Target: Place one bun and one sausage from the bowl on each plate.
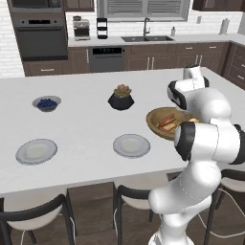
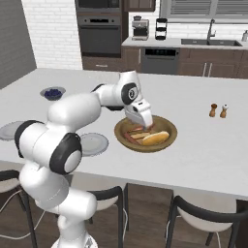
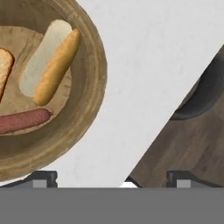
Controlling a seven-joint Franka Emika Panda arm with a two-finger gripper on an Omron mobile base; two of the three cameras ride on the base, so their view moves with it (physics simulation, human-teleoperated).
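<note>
My tool (image 2: 144, 127), spread and empty, hangs above the round brown wooden bowl (image 2: 167, 138); both pale grey plates (image 1: 131, 145) beyond it bare, nothing placed yet

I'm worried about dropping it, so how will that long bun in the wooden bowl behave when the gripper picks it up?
The bun looks soft, so it would probably squash under a tight pinch. Its long rounded shape may roll or swing if gripped off-centre. It lies against the sloping inside of the bowl, so a nudge might slide it.
</note>
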